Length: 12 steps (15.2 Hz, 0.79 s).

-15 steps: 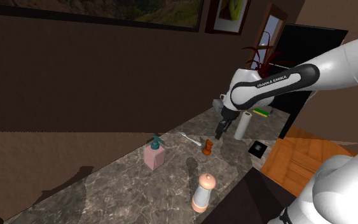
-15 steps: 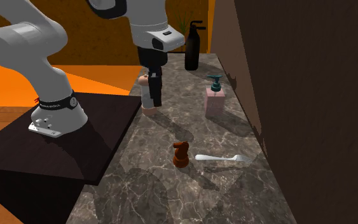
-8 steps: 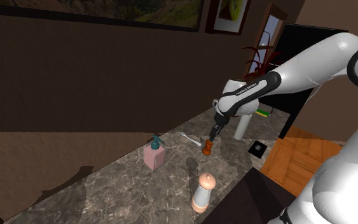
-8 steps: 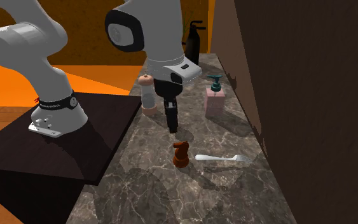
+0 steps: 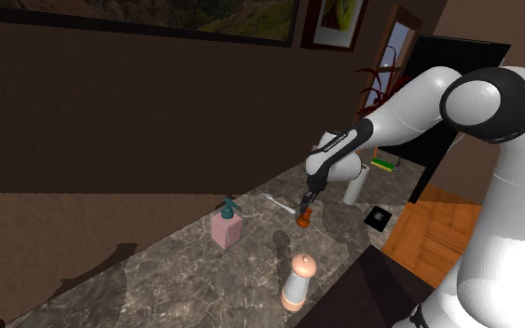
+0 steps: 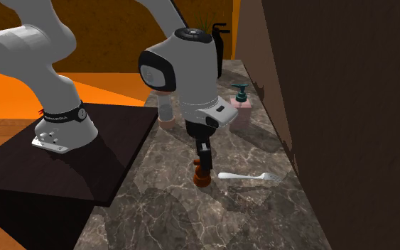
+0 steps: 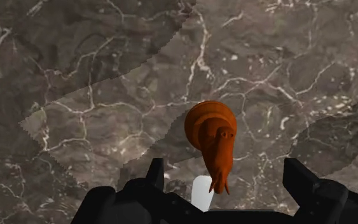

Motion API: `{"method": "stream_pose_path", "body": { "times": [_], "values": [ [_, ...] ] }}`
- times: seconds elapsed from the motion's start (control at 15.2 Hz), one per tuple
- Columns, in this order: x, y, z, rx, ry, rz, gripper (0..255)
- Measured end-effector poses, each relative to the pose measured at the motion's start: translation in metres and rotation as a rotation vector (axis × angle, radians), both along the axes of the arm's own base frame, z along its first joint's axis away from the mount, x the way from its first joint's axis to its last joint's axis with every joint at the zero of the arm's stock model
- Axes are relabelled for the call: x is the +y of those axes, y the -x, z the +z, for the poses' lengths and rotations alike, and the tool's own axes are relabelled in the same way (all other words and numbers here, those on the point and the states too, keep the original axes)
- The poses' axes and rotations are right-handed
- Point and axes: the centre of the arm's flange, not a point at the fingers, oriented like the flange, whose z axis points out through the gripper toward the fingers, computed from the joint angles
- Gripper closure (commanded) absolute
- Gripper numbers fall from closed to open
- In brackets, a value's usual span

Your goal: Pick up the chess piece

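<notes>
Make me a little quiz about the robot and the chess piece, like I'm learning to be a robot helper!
1. True or false: the gripper is shut on the chess piece.
2. What lies on the marble counter beside the chess piece? A) a fork B) a spoon C) a key
3. Fill in: the chess piece stands ____ the gripper's two fingers.

Key: 1 false, the fingers are open and not touching it; 2 A; 3 between.

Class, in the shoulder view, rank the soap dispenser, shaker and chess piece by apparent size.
1. Soap dispenser and shaker: about equal; the shaker stands nearer the camera.
2. Chess piece: clearly smallest.
</notes>
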Motion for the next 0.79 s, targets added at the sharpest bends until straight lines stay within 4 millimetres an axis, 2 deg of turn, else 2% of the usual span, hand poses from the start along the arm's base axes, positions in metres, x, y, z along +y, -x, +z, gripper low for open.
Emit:
{"method": "stream_pose_path", "body": {
  "times": [0.26,0.33,0.79],
  "values": [
    [0.000,0.000,-0.019,0.000,0.000,0.000,0],
    [0.000,0.000,-0.022,0.000,0.000,0.000,255],
    [-0.001,0.000,-0.023,-0.002,0.001,-0.001,255]
  ]
}}
